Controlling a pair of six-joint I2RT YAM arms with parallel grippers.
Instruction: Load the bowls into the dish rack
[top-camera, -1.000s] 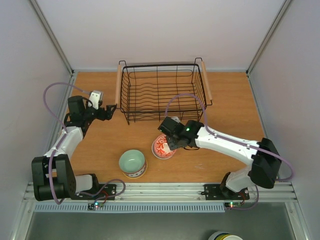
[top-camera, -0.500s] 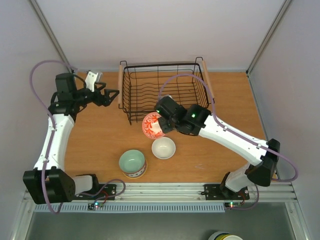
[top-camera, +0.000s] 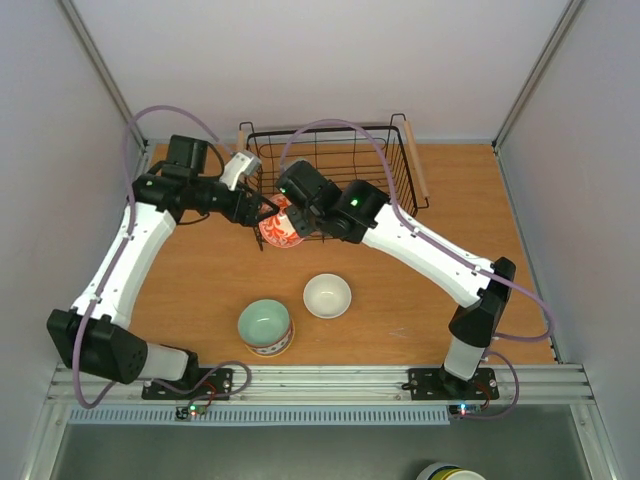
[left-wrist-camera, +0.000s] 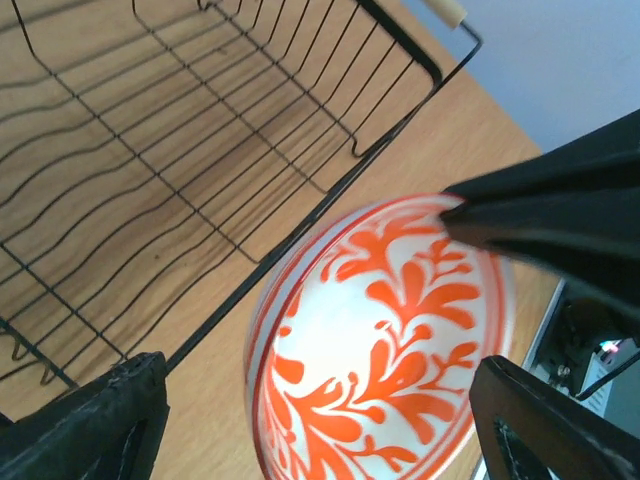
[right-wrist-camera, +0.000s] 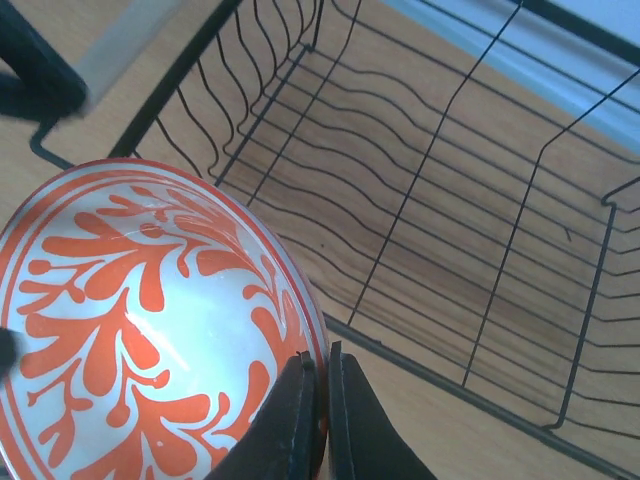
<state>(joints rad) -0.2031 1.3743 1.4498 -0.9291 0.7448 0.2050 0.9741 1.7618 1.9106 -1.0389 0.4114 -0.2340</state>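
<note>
My right gripper (top-camera: 296, 220) is shut on the rim of the red-and-white patterned bowl (top-camera: 280, 227) and holds it tilted in the air at the front left corner of the dish rack (top-camera: 330, 140). The right wrist view shows the fingers (right-wrist-camera: 320, 405) pinching the bowl's rim (right-wrist-camera: 140, 320). My left gripper (top-camera: 264, 213) is open, its fingers (left-wrist-camera: 95, 425) on either side of the same bowl (left-wrist-camera: 380, 340), not closed on it. A beige bowl (top-camera: 327, 295) and a pale green bowl (top-camera: 265, 326) stand on the table.
The black wire rack (right-wrist-camera: 450, 200) holds no dishes and has wooden handles (top-camera: 237, 165) on its sides. The enclosure walls (top-camera: 560, 200) stand on the left, right and back. The rack's front edge (left-wrist-camera: 300, 240) lies just behind the held bowl.
My right gripper has lifted the red-and-white bowl off the beige bowl and carried it up-left to the rack's corner. My left arm has swung right to meet the bowl.
</note>
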